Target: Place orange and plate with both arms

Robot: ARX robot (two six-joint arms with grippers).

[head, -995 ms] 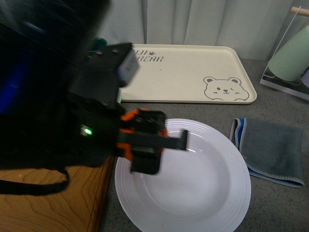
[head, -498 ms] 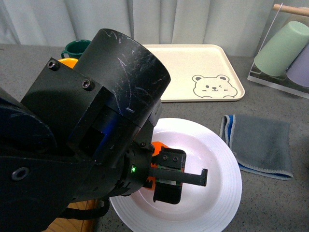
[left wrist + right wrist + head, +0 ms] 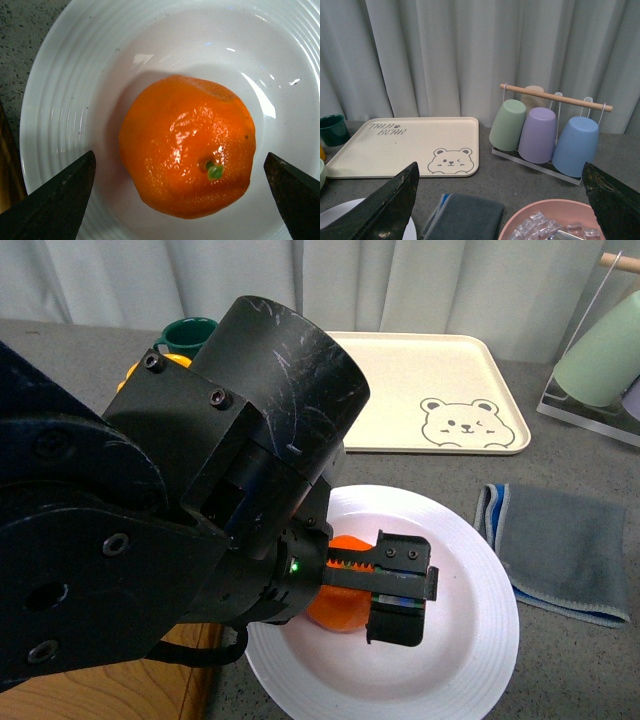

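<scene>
The orange point(image 3: 187, 147) lies in the well of the white ridged plate point(image 3: 55, 100), stem dot up. My left gripper point(image 3: 179, 156) is open, with a fingertip on each side of the orange and a gap to it on both sides. In the front view the left arm fills the left half, and its gripper point(image 3: 400, 585) hangs over the plate point(image 3: 470, 640) with the orange point(image 3: 335, 610) partly hidden under it. My right gripper point(image 3: 500, 200) is open and empty, held off the table. Only the plate's rim point(image 3: 335, 217) shows in the right wrist view.
A cream bear tray point(image 3: 420, 390) lies behind the plate. A grey cloth point(image 3: 565, 550) lies right of it. A rack of upturned cups point(image 3: 545, 135) stands at the far right, and a pink bowl of ice point(image 3: 520, 225) is near it. A green mug point(image 3: 190, 335) and a wooden board point(image 3: 100, 690) are at the left.
My left gripper has come down with the orange over the plate. The orange now lies in the plate between open fingers.
</scene>
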